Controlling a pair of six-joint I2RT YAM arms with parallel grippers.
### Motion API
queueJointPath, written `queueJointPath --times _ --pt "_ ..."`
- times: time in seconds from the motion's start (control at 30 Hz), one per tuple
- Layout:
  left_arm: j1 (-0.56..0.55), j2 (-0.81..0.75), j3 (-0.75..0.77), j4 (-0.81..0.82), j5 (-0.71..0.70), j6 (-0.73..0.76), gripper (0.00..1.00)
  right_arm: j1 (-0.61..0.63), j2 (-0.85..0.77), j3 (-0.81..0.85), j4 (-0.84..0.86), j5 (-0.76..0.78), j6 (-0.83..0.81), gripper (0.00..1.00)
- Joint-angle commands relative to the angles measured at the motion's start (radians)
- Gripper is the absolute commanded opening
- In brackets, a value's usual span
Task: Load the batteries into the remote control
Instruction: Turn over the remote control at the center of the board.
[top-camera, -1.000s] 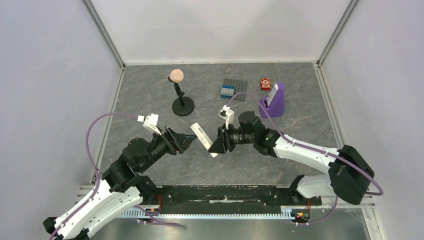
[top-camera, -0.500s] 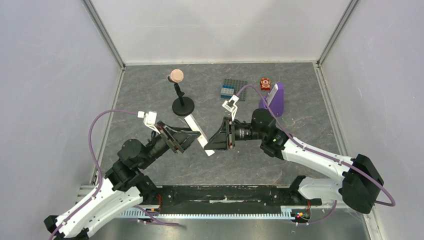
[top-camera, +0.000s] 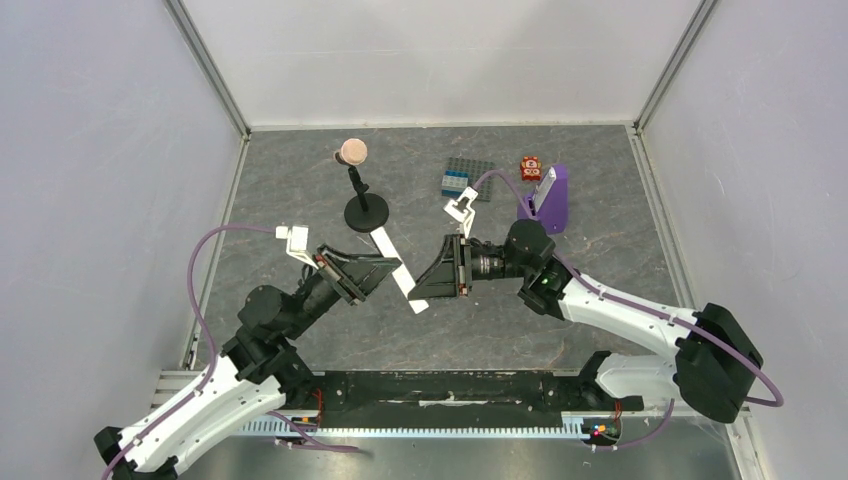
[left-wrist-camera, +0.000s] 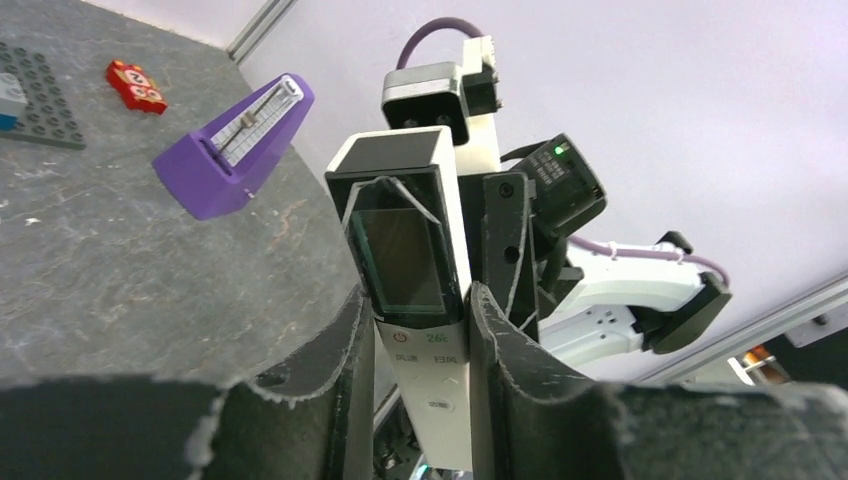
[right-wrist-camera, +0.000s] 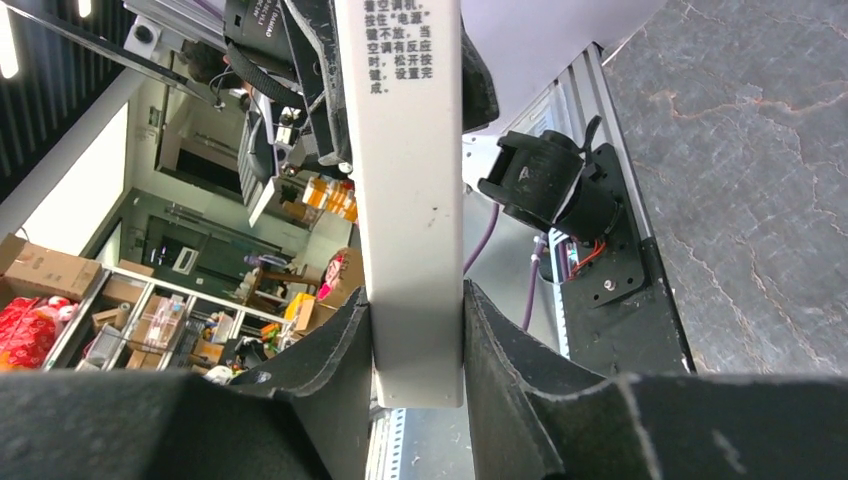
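A grey stone-look table (top-camera: 300, 180) sits inside plain white walls. Above its middle, both arms hold the remote control (top-camera: 386, 246) off the surface between them. The left gripper (left-wrist-camera: 418, 300) pinches its sides, and the right gripper (right-wrist-camera: 415, 300) is clamped on it too. I can't spot the batteries anywhere, so I'd judge both are already in.

Remote control (right-wrist-camera: 410, 200) — far end cut off at right wrist view's top edge — printed text there cropped.

Black stand (top-camera: 365, 212) apparently just beyond remote (top-camera: 388, 248)
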Motion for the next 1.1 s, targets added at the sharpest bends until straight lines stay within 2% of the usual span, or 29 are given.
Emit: queueJointPath --times 0.0,0.07,0.17,0.27,0.33,0.4,0.5,0.6,0.77,0.97,1.07 --pt "0.004 0.008 -0.019 0.077 -0.015 -0.035 0.16 0.003 0.004 0.004 0.075 -0.030 0.051 0.24" --pt "0.005 0.017 -0.014 0.058 -0.022 -0.037 0.02 0.002 0.008 0.006 0.015 -0.003 0.011 0.39" --pt "0.005 0.017 0.015 -0.053 -0.084 -0.030 0.02 -0.003 -0.002 0.028 -0.184 0.088 -0.124 0.67" --pt "0.005 0.015 0.065 -0.266 -0.208 -0.034 0.02 -0.032 -0.032 0.004 -0.272 0.174 -0.190 0.87" --pt "0.005 0.021 0.099 -0.406 -0.301 -0.044 0.02 -0.058 -0.054 -0.023 -0.310 0.217 -0.212 0.93" --pt "0.005 0.045 0.145 -0.589 -0.429 -0.100 0.02 -0.081 -0.067 -0.041 -0.390 0.288 -0.259 0.97" --pt "0.006 0.132 0.210 -0.842 -0.606 -0.199 0.02 -0.089 -0.090 -0.051 -0.537 0.454 -0.364 0.98" --pt "0.006 0.268 0.249 -0.961 -0.690 -0.240 0.02 -0.089 -0.130 -0.065 -0.660 0.618 -0.431 0.98" --pt "0.024 0.502 0.247 -0.901 -0.669 -0.214 0.02 -0.089 -0.210 -0.085 -0.747 0.788 -0.494 0.98" --pt "0.136 0.707 0.232 -0.779 -0.528 -0.131 0.02 -0.089 -0.240 -0.089 -0.779 0.816 -0.508 0.98" --pt "0.155 0.757 0.232 -0.739 -0.516 -0.101 0.03 -0.089 -0.248 -0.090 -0.784 0.821 -0.510 0.98"
